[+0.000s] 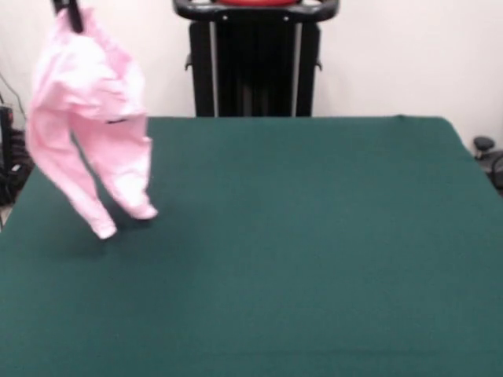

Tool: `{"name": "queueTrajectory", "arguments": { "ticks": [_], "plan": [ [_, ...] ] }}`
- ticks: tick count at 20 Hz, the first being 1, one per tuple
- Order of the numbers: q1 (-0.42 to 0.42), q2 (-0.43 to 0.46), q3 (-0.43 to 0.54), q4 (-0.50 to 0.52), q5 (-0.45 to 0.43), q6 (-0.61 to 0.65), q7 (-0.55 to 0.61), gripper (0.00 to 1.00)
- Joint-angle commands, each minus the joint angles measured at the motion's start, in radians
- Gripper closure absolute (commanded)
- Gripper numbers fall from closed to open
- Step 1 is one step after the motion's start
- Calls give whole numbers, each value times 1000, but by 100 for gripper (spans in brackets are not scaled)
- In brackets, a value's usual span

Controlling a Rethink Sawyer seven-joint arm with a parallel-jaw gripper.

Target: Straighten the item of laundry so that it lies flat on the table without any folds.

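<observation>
Our pincer (72,14) is clamped on the top edge of the item of laundry (90,118), which hangs above the table (314,251) near its left edge, legs dangling. We judge it light, limp and soft; gripping the waistband or a cuff should suit.

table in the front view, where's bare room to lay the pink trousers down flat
Nearly all of the table is bare: centre, right side and near edge. Only the far left corner is taken, where the trousers hang from the end effector, cuffs just above the cloth.
</observation>
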Motion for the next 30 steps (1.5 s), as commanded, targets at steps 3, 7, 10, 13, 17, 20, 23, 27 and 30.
{"name": "queueTrajectory", "arguments": {
  "ticks": [3, 7, 10, 13, 17, 20, 23, 27, 30],
  "plan": [
    [-73, 59, 231, 119, -53, -95, -238, 100],
    [-71, 50, 265, 192, -31, -179, -136, 100],
    [-39, 41, 273, 224, -3, -193, -45, 100],
    [10, 25, 268, 244, 30, -183, 47, 100],
    [92, -2, 253, 274, 61, -186, 133, 100],
    [171, -22, 220, 268, 72, -155, 192, 100],
    [251, -36, 187, 258, 83, -111, 244, 100],
    [339, -43, 171, 288, 142, -125, 311, 100],
    [406, -50, 162, 303, 201, -143, 362, 100]
  ]
}}
